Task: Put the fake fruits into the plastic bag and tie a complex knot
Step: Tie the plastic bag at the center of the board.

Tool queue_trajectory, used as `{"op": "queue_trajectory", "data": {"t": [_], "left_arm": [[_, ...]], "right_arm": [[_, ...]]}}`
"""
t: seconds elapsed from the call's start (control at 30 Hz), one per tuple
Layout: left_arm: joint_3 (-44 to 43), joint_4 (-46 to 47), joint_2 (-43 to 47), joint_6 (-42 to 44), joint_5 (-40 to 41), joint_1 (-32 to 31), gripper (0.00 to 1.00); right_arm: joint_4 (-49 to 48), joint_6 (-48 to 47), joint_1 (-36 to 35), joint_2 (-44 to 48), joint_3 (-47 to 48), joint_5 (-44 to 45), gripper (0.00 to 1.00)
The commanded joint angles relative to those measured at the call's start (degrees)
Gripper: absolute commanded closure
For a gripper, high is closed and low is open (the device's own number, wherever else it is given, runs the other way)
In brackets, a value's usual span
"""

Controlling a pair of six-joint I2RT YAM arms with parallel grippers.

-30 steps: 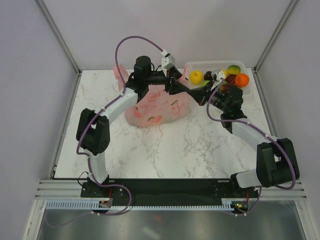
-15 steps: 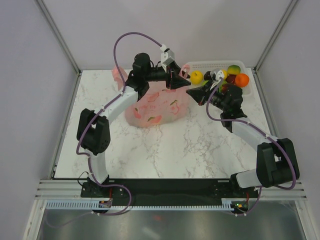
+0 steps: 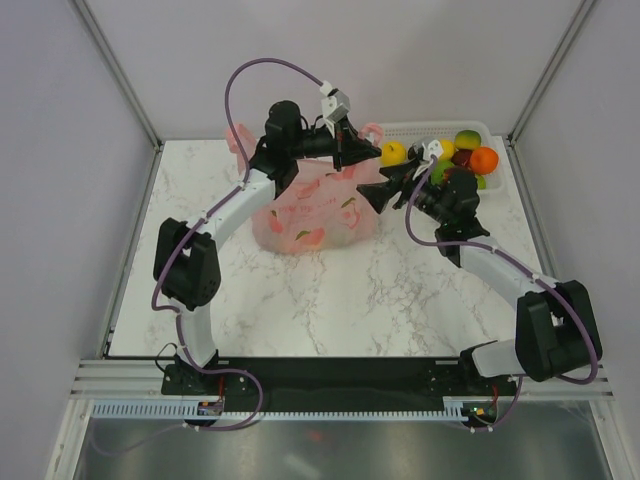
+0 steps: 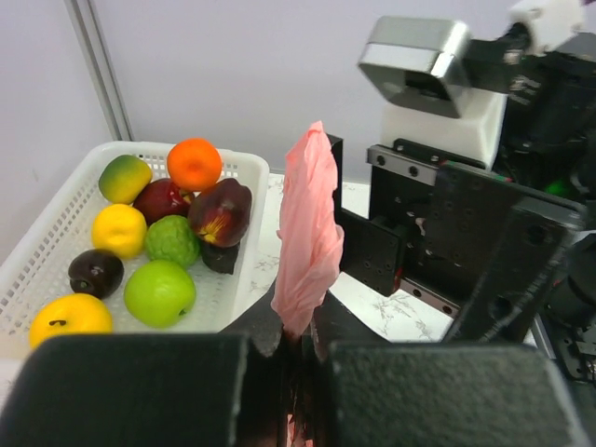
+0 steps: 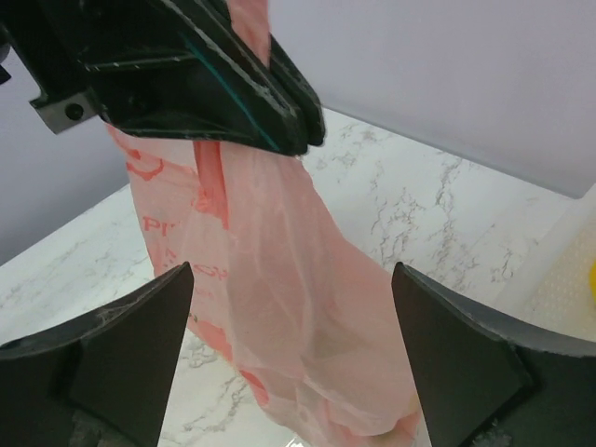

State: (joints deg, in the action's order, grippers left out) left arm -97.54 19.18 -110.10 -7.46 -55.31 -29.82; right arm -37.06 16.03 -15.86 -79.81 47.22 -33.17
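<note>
Fake fruits [image 4: 170, 240] in basket [image 4: 47, 233]; left fingers [image 4: 140, 391] pinch plastic bag [image 4: 307, 233].

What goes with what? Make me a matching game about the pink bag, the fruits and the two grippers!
Things:
1. plastic bag
2. fake fruits
3. left gripper
4. right gripper

States:
a. open, holding nothing
b. in the white basket
c. on the marble table, one handle held up
d. shut on that pink handle

Pairs: 1-c, 2-b, 3-d, 4-a
</note>
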Motion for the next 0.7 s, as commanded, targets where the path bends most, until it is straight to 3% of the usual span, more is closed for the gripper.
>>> {"op": "queue_trajectory", "data": {"t": [0.0, 0.37, 0.67], "left_arm": [[-1.8, 0.2, 0.7, 1.0, 2.8, -0.8, 0.98], [-0.5, -0.1, 1.1, 1.4, 7.4, -2.0, 0.98], [0.2, -0.5, 1.9, 0.5, 9.0, -2.1, 0.98]], "right_arm": [[-3.5, -2.1, -2.4, 3.1, 0.0, 7.9, 0.02], [-12.4, -0.7, -10.8, -1.4, 0.9, 27.6, 0.02], [-28.8, -0.8, -14.8, -7.7, -2.5, 43.8, 0.04]]}}
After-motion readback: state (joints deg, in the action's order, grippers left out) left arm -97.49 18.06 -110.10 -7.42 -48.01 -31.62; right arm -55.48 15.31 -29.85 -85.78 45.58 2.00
